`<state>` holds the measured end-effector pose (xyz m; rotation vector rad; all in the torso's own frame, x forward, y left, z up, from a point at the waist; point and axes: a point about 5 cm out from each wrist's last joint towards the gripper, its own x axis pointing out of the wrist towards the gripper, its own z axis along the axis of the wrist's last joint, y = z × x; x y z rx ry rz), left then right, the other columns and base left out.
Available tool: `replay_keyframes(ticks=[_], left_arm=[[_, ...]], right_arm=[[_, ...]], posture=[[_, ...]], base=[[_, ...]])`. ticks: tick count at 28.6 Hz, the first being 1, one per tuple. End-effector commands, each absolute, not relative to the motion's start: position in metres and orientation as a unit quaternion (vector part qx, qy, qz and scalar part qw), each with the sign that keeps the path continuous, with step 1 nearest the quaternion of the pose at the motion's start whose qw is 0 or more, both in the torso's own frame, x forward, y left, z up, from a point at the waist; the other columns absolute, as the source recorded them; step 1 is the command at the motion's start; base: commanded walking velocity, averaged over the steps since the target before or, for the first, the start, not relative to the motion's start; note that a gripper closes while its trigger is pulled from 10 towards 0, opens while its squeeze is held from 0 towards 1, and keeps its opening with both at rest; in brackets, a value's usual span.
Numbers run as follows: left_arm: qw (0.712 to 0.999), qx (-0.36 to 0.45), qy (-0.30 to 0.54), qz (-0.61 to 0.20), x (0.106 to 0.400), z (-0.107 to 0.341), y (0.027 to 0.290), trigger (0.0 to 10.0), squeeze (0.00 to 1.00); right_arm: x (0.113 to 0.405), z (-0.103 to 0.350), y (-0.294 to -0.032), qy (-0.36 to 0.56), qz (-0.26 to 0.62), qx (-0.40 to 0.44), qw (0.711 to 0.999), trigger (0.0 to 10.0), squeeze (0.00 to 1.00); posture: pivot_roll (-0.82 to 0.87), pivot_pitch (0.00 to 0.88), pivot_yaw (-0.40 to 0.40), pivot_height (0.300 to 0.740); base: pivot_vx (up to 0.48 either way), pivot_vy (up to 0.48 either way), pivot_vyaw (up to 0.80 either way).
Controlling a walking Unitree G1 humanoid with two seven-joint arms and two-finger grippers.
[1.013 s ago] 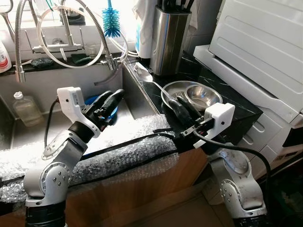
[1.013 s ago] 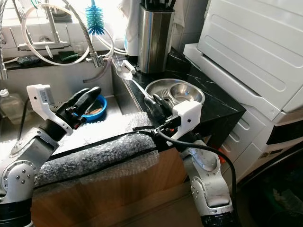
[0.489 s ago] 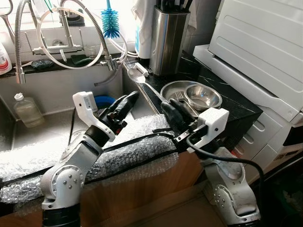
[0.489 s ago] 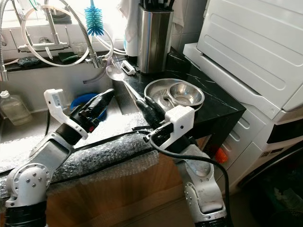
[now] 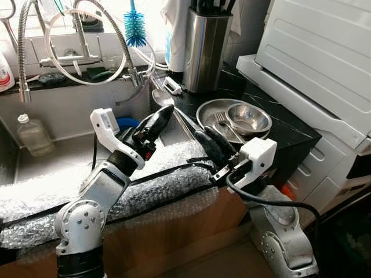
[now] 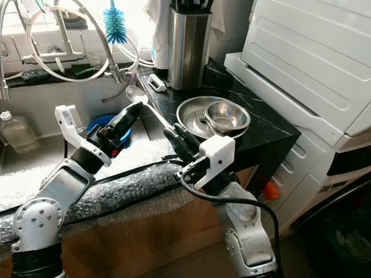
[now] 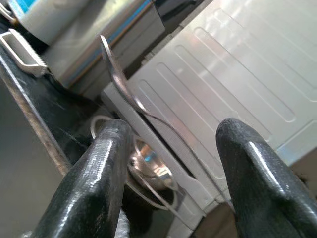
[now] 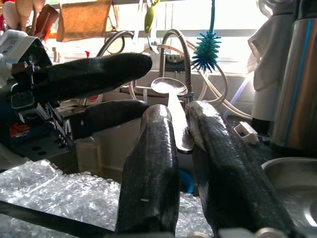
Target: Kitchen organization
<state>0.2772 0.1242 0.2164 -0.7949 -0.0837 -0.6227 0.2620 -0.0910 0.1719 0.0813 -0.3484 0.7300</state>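
Harsh window backlight, blown-out glare, sharp foreground.

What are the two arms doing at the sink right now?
Right gripper shut on ladle, handle between its fingers. Left gripper open, beside the ladle's bowl end. Steel bowls on the counter nearby.

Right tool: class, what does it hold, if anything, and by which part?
The right tool is shut on a long metal spoon, gripping the handle end; the bowl points away toward the open left tool.
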Motion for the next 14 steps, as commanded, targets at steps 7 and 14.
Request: replay_keyframes(ticks=[7,14], left_arm=[[0.879,-0.362,-0.021,-0.308,0.276,0.217,0.117,10.0,0.00],[0.878,-0.366,-0.019,-0.307,0.276,0.217,0.115,10.0,0.00]], right_arm=[[0.254,0.179,-0.082,-0.189,0.389,0.033,0.901,10.0,0.00],[0.252,0.178,-0.078,-0.187,0.404,0.038,0.895,10.0,0.00]], posture=[[-0.02,0.000,-0.041,0.740],[-0.03,0.000,-0.042,0.740]], base=[[0.000,0.000,0.00],[0.000,0.000,0.00]])
